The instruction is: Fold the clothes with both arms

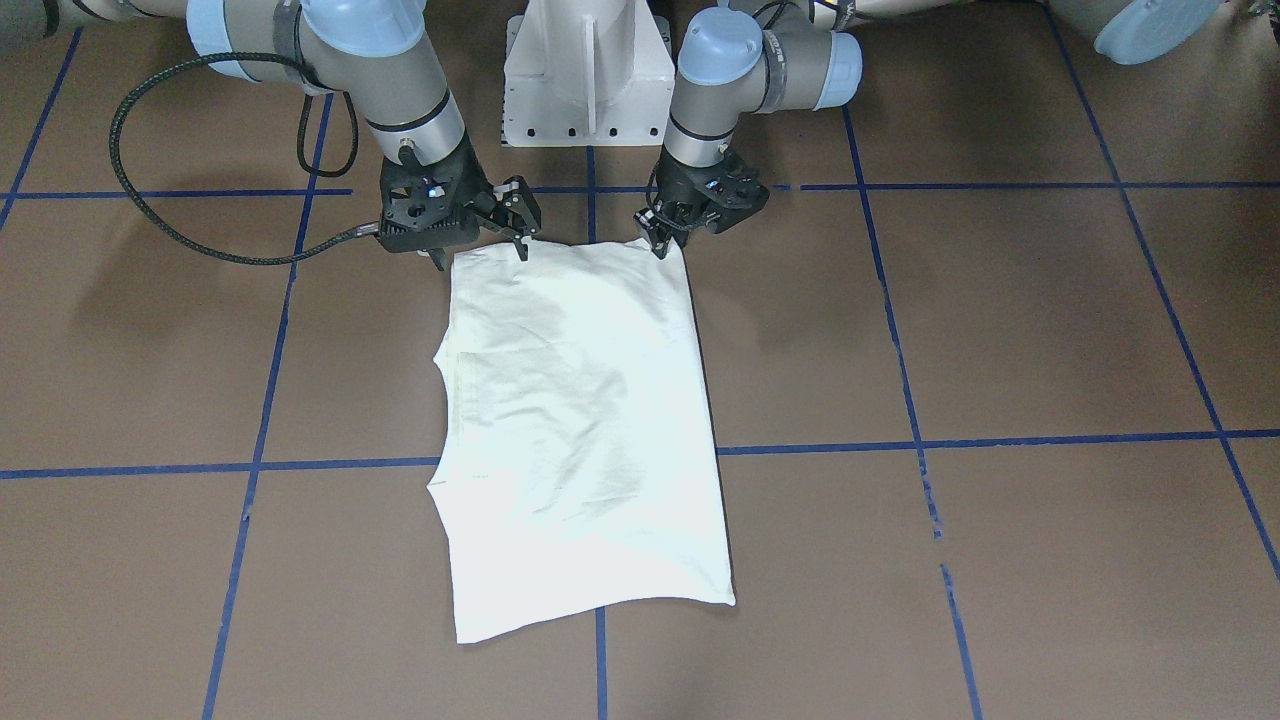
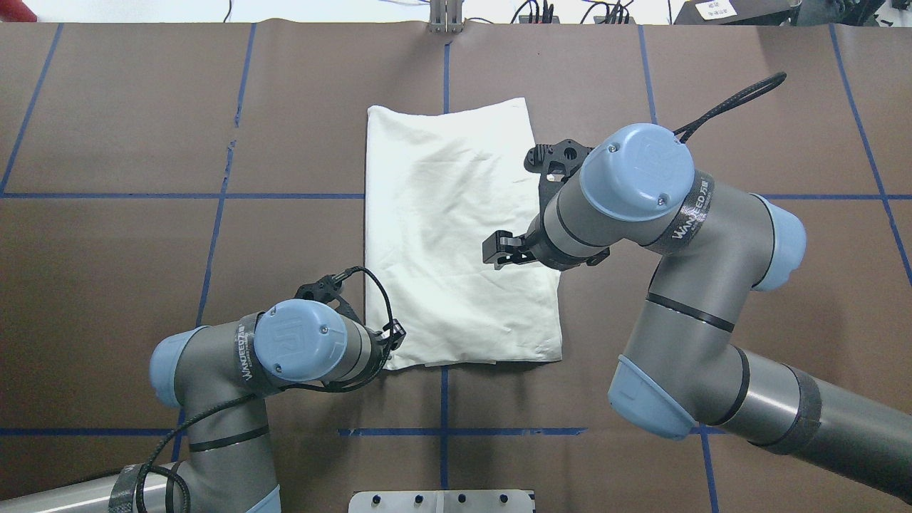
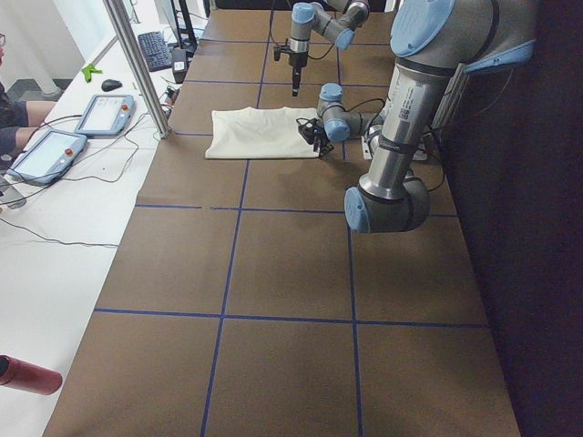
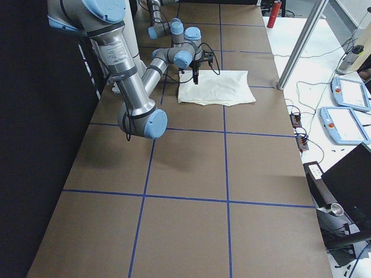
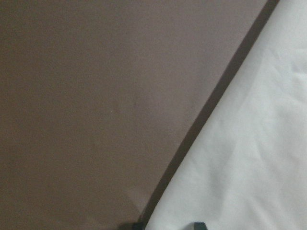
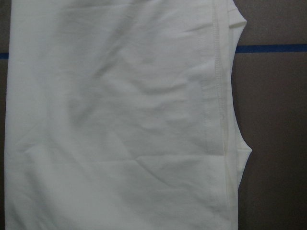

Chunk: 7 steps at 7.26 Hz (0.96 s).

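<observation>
The clothes are one cream shirt (image 1: 580,420), folded into a long rectangle with its plain side up, flat on the brown table (image 2: 456,228). My left gripper (image 1: 660,240) is down at the shirt's corner nearest the robot base. In the left wrist view its two fingertips (image 5: 199,224) stand slightly apart at the cloth's edge (image 5: 249,143), so it is open. My right gripper (image 1: 480,250) hangs well above the shirt (image 3: 293,86), open and holding nothing. The right wrist view looks down on a hemmed side edge (image 6: 220,96).
The white pedestal base (image 1: 585,90) stands just behind the shirt. Blue tape lines (image 2: 214,235) grid the brown table. A side table holds two teach pendants (image 3: 100,114), cables and a red bottle (image 3: 27,375). A person (image 3: 9,100) sits at that table's far end.
</observation>
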Available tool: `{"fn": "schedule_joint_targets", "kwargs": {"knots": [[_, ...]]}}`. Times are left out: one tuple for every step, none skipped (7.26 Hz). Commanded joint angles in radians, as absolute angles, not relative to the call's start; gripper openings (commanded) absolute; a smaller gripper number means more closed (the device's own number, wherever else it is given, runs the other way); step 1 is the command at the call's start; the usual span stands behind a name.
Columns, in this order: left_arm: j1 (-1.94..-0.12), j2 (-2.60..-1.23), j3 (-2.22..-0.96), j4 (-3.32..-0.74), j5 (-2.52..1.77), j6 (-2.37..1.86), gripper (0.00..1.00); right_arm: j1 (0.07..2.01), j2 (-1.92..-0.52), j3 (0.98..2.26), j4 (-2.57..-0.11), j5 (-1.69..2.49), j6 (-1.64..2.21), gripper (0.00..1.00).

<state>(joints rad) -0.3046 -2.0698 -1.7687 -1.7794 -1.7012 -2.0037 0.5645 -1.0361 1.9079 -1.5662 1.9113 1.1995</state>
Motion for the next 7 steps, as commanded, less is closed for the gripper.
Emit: {"fn": "schedule_joint_targets", "kwargs": {"knots": [[-0.290,-2.068,-1.772,-1.779,-1.700,-2.000,0.07,0.565,-1.037,1.910,-1.566,1.911,1.200,1.00],[-0.281,-2.066,-1.776,-1.779,-1.700,-2.000,0.00,0.565,-1.038,1.910,-1.566,1.913,1.200,1.00],[-0.281,-2.063,-1.787,-1.775,-1.703,-1.990,0.00,0.565,-1.039,1.910,-1.565,1.911,1.200,1.00],[-0.284,-2.057,-1.810,-1.773,-1.706,-1.950,0.00,0.565,-1.045,1.910,-1.565,1.911,1.213,1.00],[-0.285,-2.051,-1.853,-1.741,-1.707,-1.880,0.00,0.551,-1.046,1.911,-1.565,1.911,1.304,1.00],[-0.287,-2.051,-1.883,-1.723,-1.707,-1.849,0.00,0.517,-1.048,1.911,-1.565,1.907,1.456,1.00],[-0.287,-2.052,-1.888,-1.723,-1.707,-1.838,0.00,0.477,-1.052,1.913,-1.563,1.898,1.585,1.00]]}}
